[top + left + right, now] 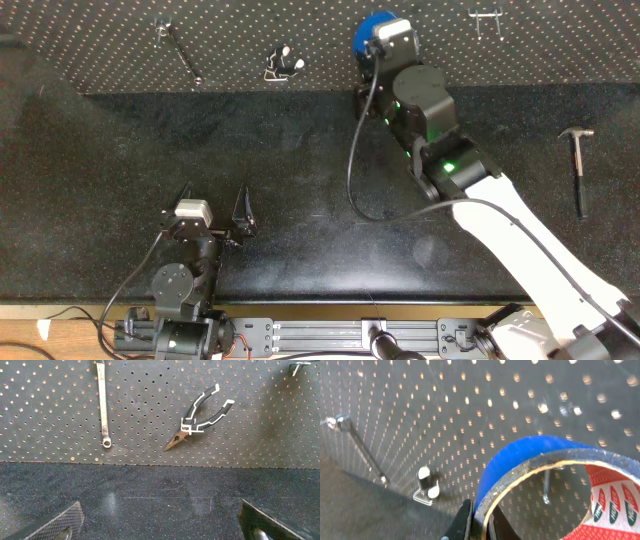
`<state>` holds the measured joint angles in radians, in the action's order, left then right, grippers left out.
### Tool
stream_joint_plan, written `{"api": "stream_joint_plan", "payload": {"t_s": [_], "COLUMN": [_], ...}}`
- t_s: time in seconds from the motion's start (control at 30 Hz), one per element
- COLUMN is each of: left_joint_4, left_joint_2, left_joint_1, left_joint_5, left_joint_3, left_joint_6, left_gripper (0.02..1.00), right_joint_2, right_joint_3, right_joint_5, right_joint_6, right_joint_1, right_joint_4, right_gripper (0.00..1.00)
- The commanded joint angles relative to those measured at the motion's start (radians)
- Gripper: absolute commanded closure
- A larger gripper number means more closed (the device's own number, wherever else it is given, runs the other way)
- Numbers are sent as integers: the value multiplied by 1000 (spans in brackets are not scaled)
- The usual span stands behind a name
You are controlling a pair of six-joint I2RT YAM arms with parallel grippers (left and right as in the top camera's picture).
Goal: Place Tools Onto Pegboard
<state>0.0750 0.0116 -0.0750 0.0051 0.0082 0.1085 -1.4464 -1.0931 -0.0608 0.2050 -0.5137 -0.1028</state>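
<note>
My right gripper (375, 48) is up against the pegboard (320, 45), shut on a roll of blue tape (540, 467). The roll (370, 30) shows blue behind the wrist in the top view. A metal hook (546, 487) on the board shows through the roll's hole. A wrench (103, 402) hangs at the board's left, also wrench (180, 50). Black-and-white pliers (200, 420) hang to its right, also pliers (283, 64). A hammer (577, 165) lies on the black table at the right. My left gripper (215, 210) rests open near the front left, fingertips (55, 522) wide apart.
A bare double hook (485, 20) is mounted at the pegboard's upper right. The black mat (300, 180) stretches between the arms. The right arm's cable (352, 160) loops over the mat's middle.
</note>
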Motion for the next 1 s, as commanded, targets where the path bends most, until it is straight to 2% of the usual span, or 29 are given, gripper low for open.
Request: {"api": "stream_joint_plan", "payload": {"t_s": [0.03, 0.13, 0.2, 0.23, 0.27, 0.3, 0.43, 0.5, 0.53, 0.57, 0.6, 0.63, 0.67, 0.7, 0.77, 0.83, 0.87, 0.9, 1.0], "left_joint_4": [8, 8, 8, 8, 8, 8, 8, 8, 8, 8, 8, 8, 8, 8, 8, 8, 8, 8, 8], "left_joint_2": [-8, -8, -8, -8, -8, -8, -8, -8, -8, -8, -8, -8, -8, -8, -8, -8, -8, -8, -8], "left_joint_1": [-3, -3, -3, -3, -3, -3, -3, -3, -3, -3, -3, -3, -3, -3, -3, -3, -3, -3, -3], "left_joint_5": [6, 6, 6, 6, 6, 6, 6, 6, 6, 6, 6, 6, 6, 6, 6, 6, 6, 6, 6], "left_joint_3": [-3, -3, -3, -3, -3, -3, -3, -3, -3, -3, -3, -3, -3, -3, -3, -3, -3, -3, -3], "left_joint_6": [-10, -10, -10, -10, -10, -10, -10, -10, -10, -10, -10, -10, -10, -10, -10, -10, -10, -10, -10], "left_gripper": [25, 23, 23, 23, 23, 23, 23, 23, 23, 25, 23, 23, 23, 23, 25, 23, 25, 23, 23], "right_joint_2": [-108, -155, -168, -170, -175, -185, -184, -164, -117, -85, -23, 55, 139, 217, 224, 198, 187, 173, 104], "right_joint_3": [-7, -7, -7, -7, -7, -7, -7, -7, -7, -7, -7, -7, -7, -7, -3, 24, 29, 31, 31], "right_joint_5": [-79, -138, -138, -138, -138, -137, -118, -66, -43, -34, -31, -31, -31, -32, -36, -17, -17, -18, -16], "right_joint_6": [-47, -47, -47, -47, -50, -50, -50, -50, -50, -50, -50, -50, -50, 5, 28, -7, -75, -190, -409], "right_joint_1": [-9, -9, -9, -9, -9, -9, -18, -25, -31, -31, -31, -30, -13, 74, 343, 660, 746, 828, 989], "right_joint_4": [-76, -112, -125, -128, -145, -162, -150, -95, -2, 63, 201, 369, 550, 815, 1145, 1175, 1172, 1171, 1134], "right_gripper": [925, 925, 921, 849, 829, 678, 656, 656, 614, 531, 178, 16, 18, 25, 25, 25, 25, 25, 25]}}
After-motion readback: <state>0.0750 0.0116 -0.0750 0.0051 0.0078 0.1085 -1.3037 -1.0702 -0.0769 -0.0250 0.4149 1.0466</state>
